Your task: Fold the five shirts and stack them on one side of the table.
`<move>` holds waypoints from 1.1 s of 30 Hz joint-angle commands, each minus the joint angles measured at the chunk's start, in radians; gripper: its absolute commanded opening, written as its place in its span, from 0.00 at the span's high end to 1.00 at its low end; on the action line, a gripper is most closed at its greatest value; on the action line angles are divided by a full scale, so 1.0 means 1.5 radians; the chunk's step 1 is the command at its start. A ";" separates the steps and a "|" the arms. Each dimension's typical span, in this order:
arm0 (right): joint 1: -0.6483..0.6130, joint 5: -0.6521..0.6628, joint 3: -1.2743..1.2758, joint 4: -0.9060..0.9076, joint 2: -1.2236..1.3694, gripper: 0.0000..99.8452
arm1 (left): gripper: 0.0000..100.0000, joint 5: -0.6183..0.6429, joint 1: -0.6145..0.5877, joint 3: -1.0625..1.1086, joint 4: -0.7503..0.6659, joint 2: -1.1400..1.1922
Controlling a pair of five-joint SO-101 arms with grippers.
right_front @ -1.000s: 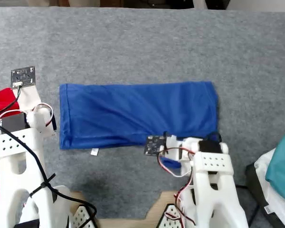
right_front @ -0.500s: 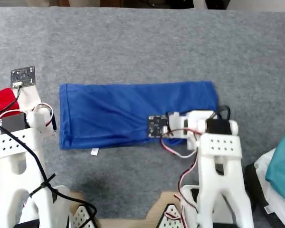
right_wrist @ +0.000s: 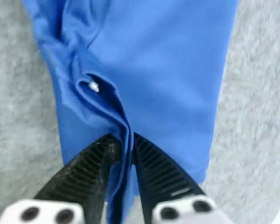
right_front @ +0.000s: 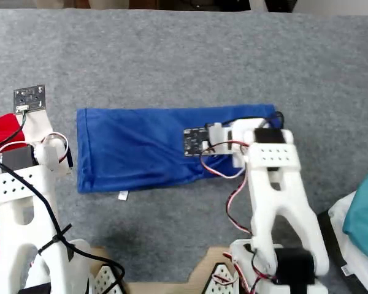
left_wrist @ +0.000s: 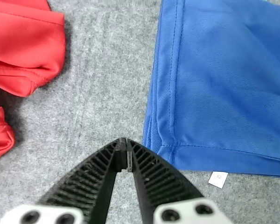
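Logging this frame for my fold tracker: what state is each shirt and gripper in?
blue shirt: folded into a long strip, flat on the table, one end pinched up.
red shirt: crumpled, unfolded.
left gripper: shut, empty, above bare table.
right gripper: shut on the blue shirt's fold.

Under and all round the left claw [left_wrist: 123, 145] and the right claw [right_wrist: 122, 142], grey felt-topped bench [right_front: 172, 55]. Back behind both claws, at the bench's near edge, light wooden board [right_front: 159, 286]. Well ahead of them, dark strip [right_front: 190, 5] along the far edge.
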 commanded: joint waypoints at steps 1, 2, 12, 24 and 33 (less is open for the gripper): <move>-0.028 0.005 -0.035 -0.049 0.024 0.98 | 0.98 -0.005 -0.005 -0.037 -0.010 -0.011; -0.028 0.005 -0.035 -0.059 0.031 0.98 | 0.98 -0.005 -0.008 -0.037 -0.010 -0.011; -0.025 0.001 -0.036 -0.099 0.040 0.68 | 0.98 -0.027 -0.026 -0.030 -0.010 -0.010; -0.012 -0.046 0.028 0.041 -0.172 0.69 | 0.98 -0.028 -0.020 -0.029 -0.011 -0.010; 0.059 -0.140 0.077 0.066 -0.237 0.96 | 0.98 -0.025 0.017 -0.021 -0.030 -0.009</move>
